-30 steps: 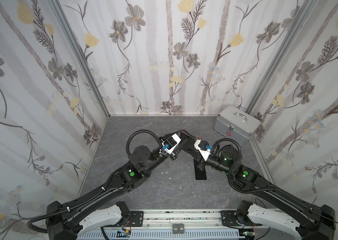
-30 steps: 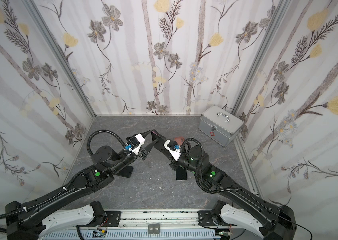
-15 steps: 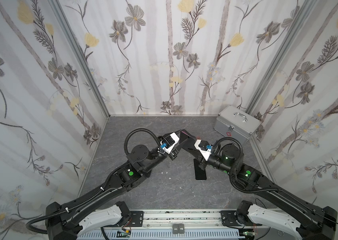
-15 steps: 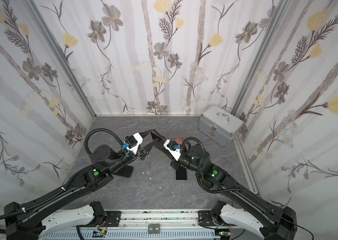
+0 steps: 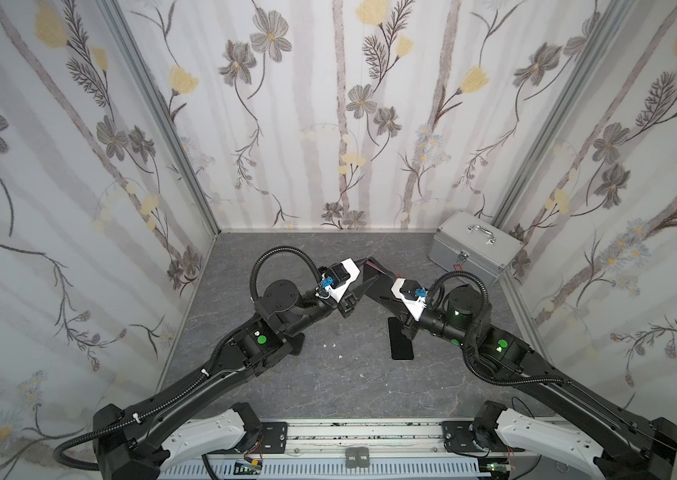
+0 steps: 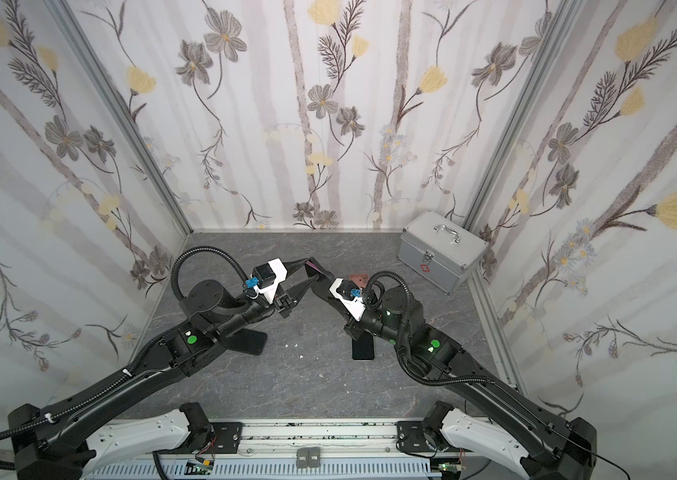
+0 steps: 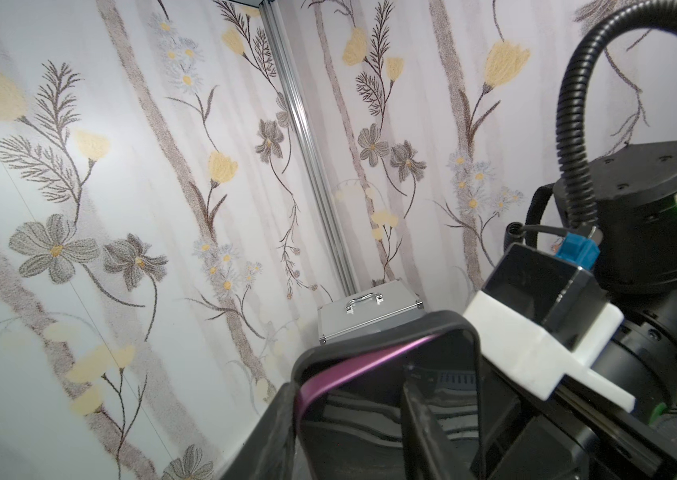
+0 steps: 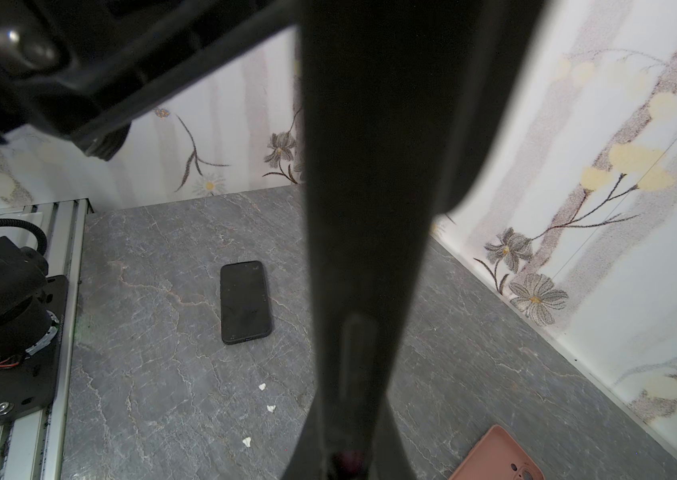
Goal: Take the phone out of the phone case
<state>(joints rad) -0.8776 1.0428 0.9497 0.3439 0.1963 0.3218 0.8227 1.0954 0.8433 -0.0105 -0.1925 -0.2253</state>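
The phone case is held up over the desk between the arms. Its black corner rim stands away from the phone, whose purple edge shows underneath. The right gripper has its fingers pinched together on the case's other end. The left gripper has its fingers apart astride the corner; whether they press cannot be told. Bare desk lies below. A spare black phone, pink case and silver box lie aside.

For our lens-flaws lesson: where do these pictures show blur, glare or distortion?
Right wrist view: the close phone case is a blurred dark mass, the black phone beyond sharp. Left wrist view: pale reflections on its glossy face. Both top views: wall posts splay outward.
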